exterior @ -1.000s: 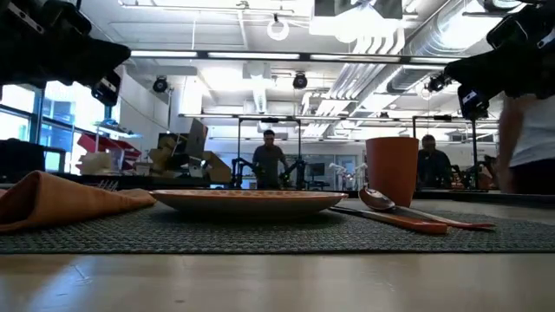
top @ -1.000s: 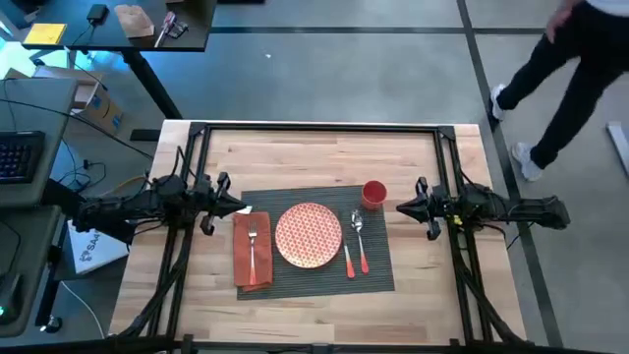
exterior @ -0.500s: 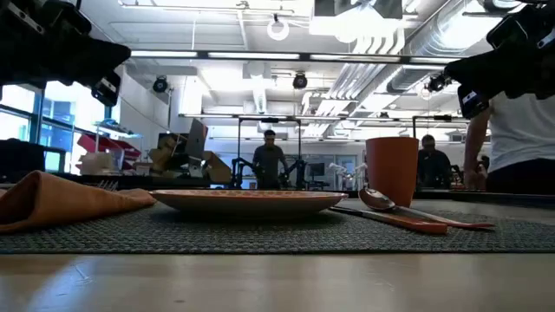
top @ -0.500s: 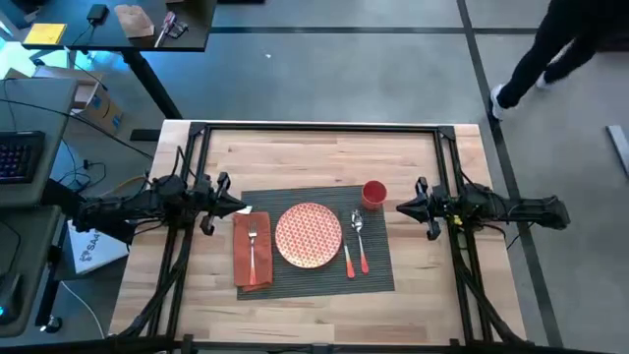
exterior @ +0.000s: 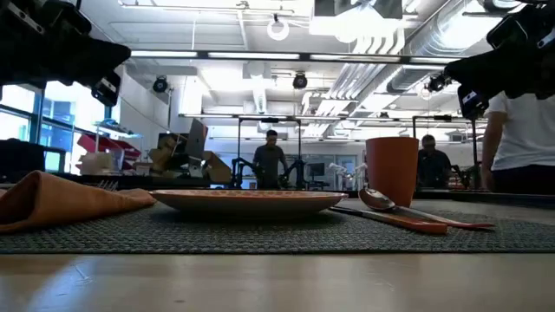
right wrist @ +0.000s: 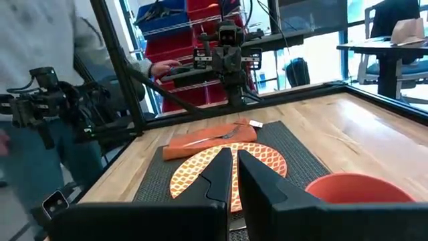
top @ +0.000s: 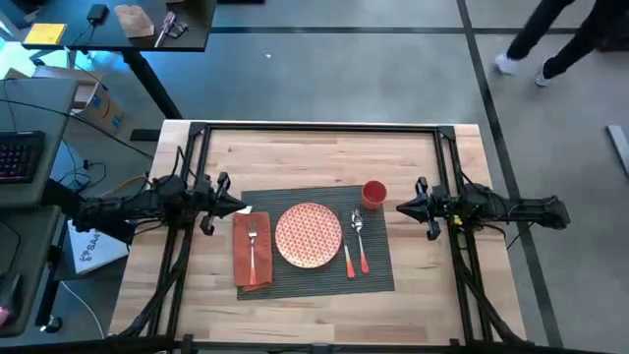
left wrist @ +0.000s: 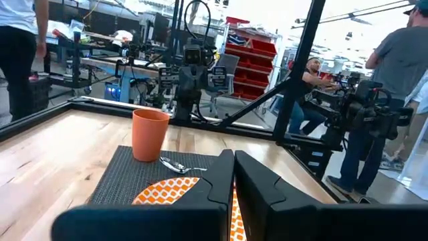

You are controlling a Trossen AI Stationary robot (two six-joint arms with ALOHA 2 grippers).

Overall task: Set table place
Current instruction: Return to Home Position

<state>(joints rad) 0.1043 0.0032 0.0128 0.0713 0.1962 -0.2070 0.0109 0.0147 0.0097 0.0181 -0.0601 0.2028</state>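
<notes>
On the wooden table (top: pixel 295 152) lies a dark ribbed placemat (top: pixel 324 280). A red-and-white patterned plate (top: pixel 308 235) sits at its middle. An orange napkin (top: pixel 252 258) lies on the mat's left part with a silver fork (top: pixel 253 239) on top. To the plate's right lie a spoon (top: pixel 358 226) and an orange-handled utensil (top: pixel 348 262). A red cup (top: pixel 373 193) stands upright at the mat's far right corner. My left gripper (top: pixel 243 207) hovers shut above the mat's left edge, raised off the table. My right gripper (top: pixel 400 207) hovers shut just right of the cup.
A black metal frame (top: pixel 314 128) runs along the table's far edge and down both sides under the arms. A dark desk with clutter (top: pixel 118 25) and a keyboard (top: pixel 20 157) stand off the table's left. A person's legs (top: pixel 550 39) show beyond the far right corner.
Both arms have kept still, and the things on the mat lie as before. The person beyond the table's far right corner has walked farther from the table.
</notes>
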